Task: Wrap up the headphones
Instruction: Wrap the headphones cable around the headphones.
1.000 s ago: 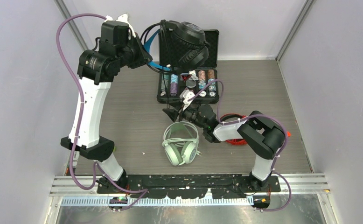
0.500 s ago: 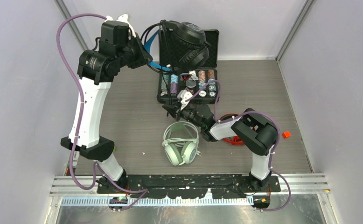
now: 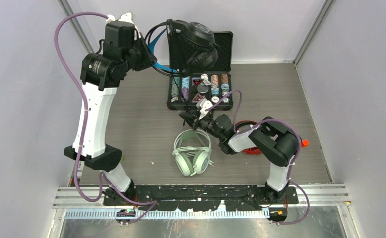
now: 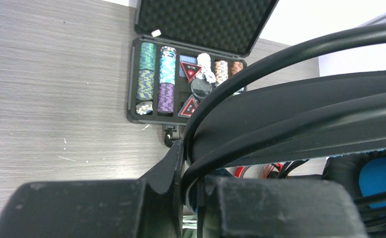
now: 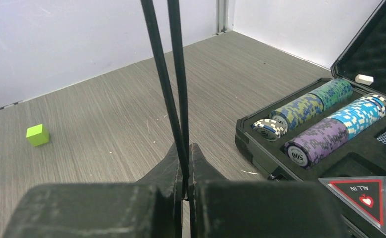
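The black headphones (image 3: pixel 197 40) hang high over the back of the table. My left gripper (image 3: pixel 154 59) is shut on their blue-lined headband (image 4: pixel 300 114), at the jaws (image 4: pixel 193 168). Their black cable (image 5: pixel 173 74) drops in two strands into my right gripper (image 5: pixel 186 168), which is shut on it low over the table (image 3: pixel 187 118). The mint-green headphones (image 3: pixel 193 152) lie flat just in front of the right gripper, white cable coiled inside. The red headphones (image 3: pixel 250 148) lie mostly hidden under the right arm.
An open black case of poker chips (image 3: pixel 201 91) stands at the back centre, below the hanging headphones. A small green cube (image 5: pixel 37 134) lies on the table. A small orange cube (image 3: pixel 304 143) sits by the right arm.
My right gripper has shut on the black cable and shifted slightly right. The left arm has lifted the black headphones a little.
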